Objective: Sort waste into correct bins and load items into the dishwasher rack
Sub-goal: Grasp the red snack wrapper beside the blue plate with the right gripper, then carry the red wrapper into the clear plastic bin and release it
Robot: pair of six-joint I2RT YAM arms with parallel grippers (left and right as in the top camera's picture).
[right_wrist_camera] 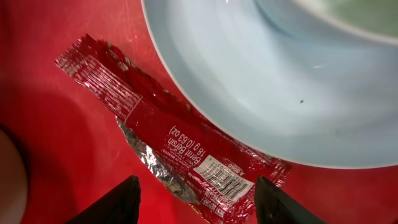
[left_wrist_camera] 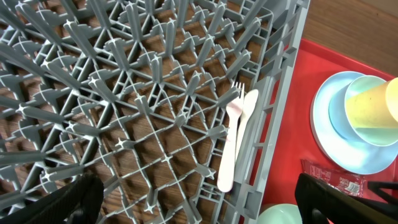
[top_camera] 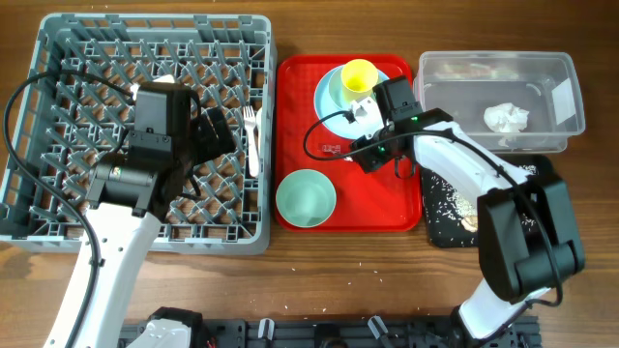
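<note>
A small red shiny wrapper lies flat on the red tray, next to the light blue plate. My right gripper hangs open just above it, one finger on each side of its near end, and grips nothing. From overhead, the right gripper is beside the wrapper. The yellow cup sits in a pale blue bowl on the plate. A pale green bowl stands on the tray's front. The white fork and spoon lie in the grey dishwasher rack. My left gripper is wide open above the rack, empty.
The clear tub at back right holds a crumpled white napkin. A black tray with whitish rice scraps lies under my right arm. The red tray sits between rack and tub.
</note>
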